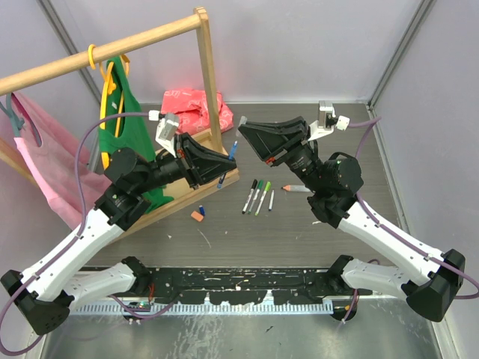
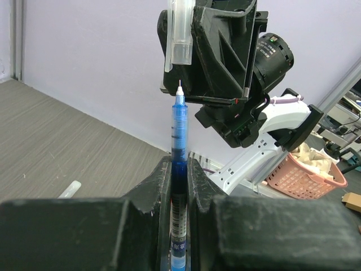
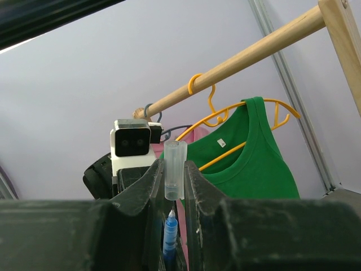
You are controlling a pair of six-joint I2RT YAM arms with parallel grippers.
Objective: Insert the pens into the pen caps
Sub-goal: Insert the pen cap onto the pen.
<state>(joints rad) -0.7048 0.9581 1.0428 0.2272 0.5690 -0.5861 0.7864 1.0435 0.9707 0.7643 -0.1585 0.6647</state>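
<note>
My left gripper (image 2: 179,169) is shut on a blue pen (image 2: 179,130), which stands up out of the jaws with its fine tip bare. Just above that tip hangs a clear pen cap (image 2: 181,34), open end down, with a small gap between them. My right gripper (image 3: 174,175) is shut on this cap (image 3: 175,169), and the pen tip (image 3: 170,231) shows just under it. In the top view both grippers meet above the table, the left gripper (image 1: 228,161) holding the pen (image 1: 233,148). Several other pens (image 1: 257,197) lie on the table, with an orange cap (image 1: 197,215) and a blue cap (image 1: 201,209) nearby.
A wooden clothes rack (image 1: 112,48) stands at the back left, carrying a green shirt (image 1: 127,127) on a yellow hanger and a pink garment (image 1: 45,157). A red bag (image 1: 193,105) lies behind it. One orange-tipped pen (image 1: 297,188) lies beside the right arm.
</note>
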